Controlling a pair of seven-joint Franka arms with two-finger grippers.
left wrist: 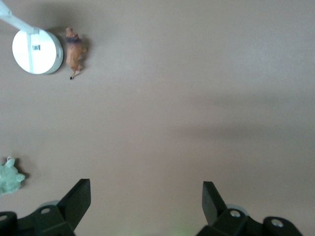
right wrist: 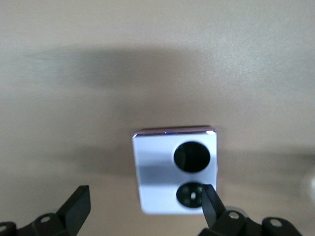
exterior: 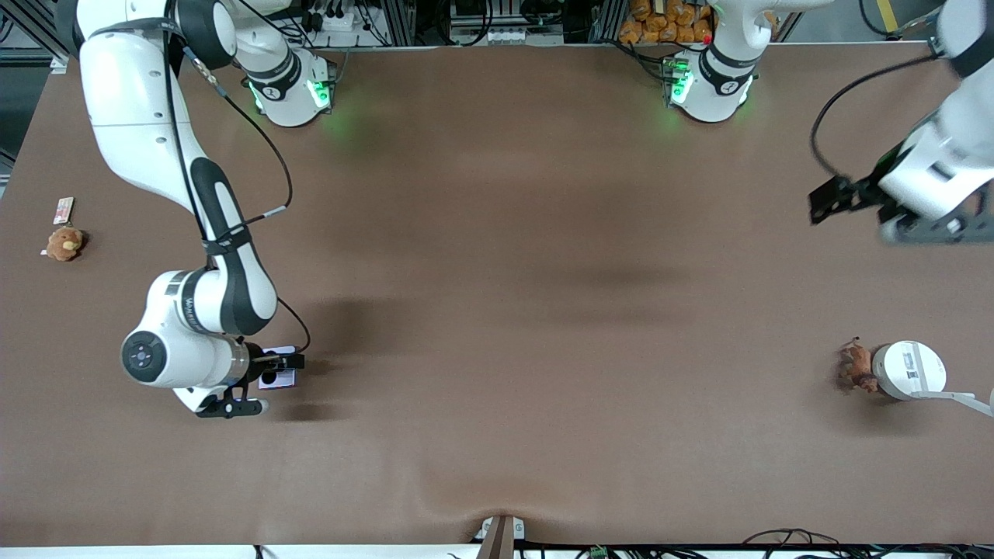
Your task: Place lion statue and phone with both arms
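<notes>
Right gripper (exterior: 260, 384) partly hides phone (exterior: 279, 371).

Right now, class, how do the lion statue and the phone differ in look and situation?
The lion statue is orange-brown and elongated; the phone is pale lavender, nearly square, with two black circles. The lion statue lies beside a white round device with no gripper over it; the phone has the open right gripper over it. Both lie on the brown table.

A robotics lab: two white arm bases (exterior: 291, 89) bolted along one edge of a brown-covered table (exterior: 497, 233), cables and aluminium framing (exterior: 404, 19) alongside.
</notes>
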